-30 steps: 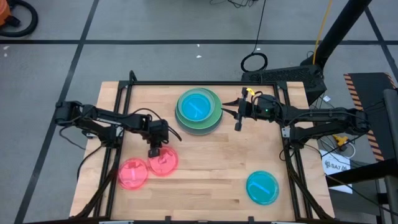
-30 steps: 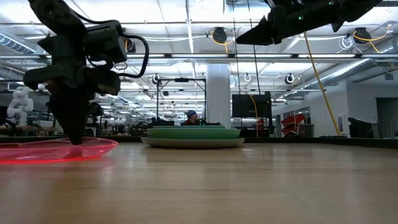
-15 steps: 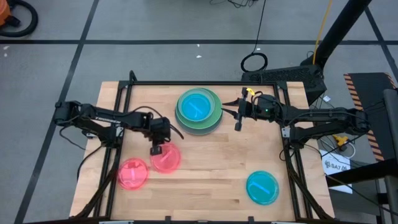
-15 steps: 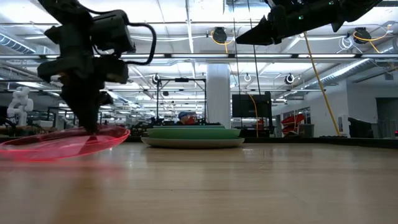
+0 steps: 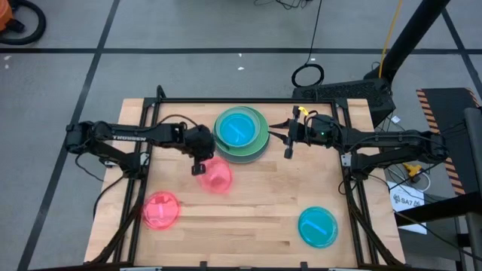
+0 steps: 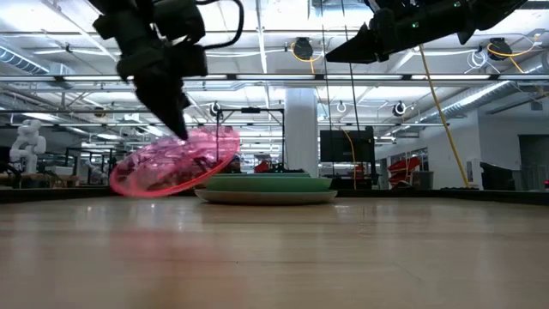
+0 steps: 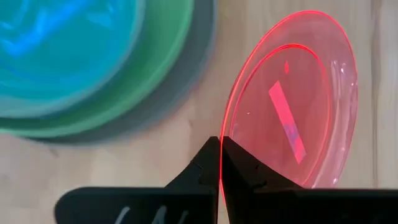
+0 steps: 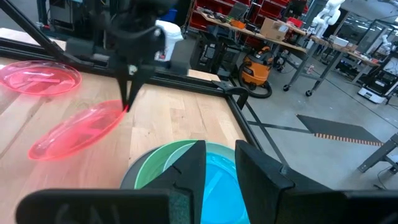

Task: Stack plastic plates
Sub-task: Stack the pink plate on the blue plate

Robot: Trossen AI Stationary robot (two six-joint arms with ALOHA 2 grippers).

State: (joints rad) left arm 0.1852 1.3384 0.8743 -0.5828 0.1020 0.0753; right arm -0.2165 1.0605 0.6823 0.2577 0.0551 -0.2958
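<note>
- Since a second ago, your left gripper (image 5: pixel 202 167) has lifted the translucent pink round plastic plate (image 5: pixel 217 176) off the wooden table (image 5: pixel 256 203) and carried it toward the far edge — it now hangs tilted, pinched by its rim between shut fingers, just beside the stack.
- The second pink plate (image 5: pixel 160 209) has stayed flat near the left edge, now well apart from the lifted one.
- The stack of larger plates (image 5: pixel 240 134) sits by the far edge, a blue plate on top over green and grey rims; nothing lies between it and the carried plate.
- Your right gripper (image 5: pixel 288 140) hovers beside the stack on its right, fingers part open and empty.
- A small teal plate (image 5: pixel 317 226) rests near the right front corner.
</note>
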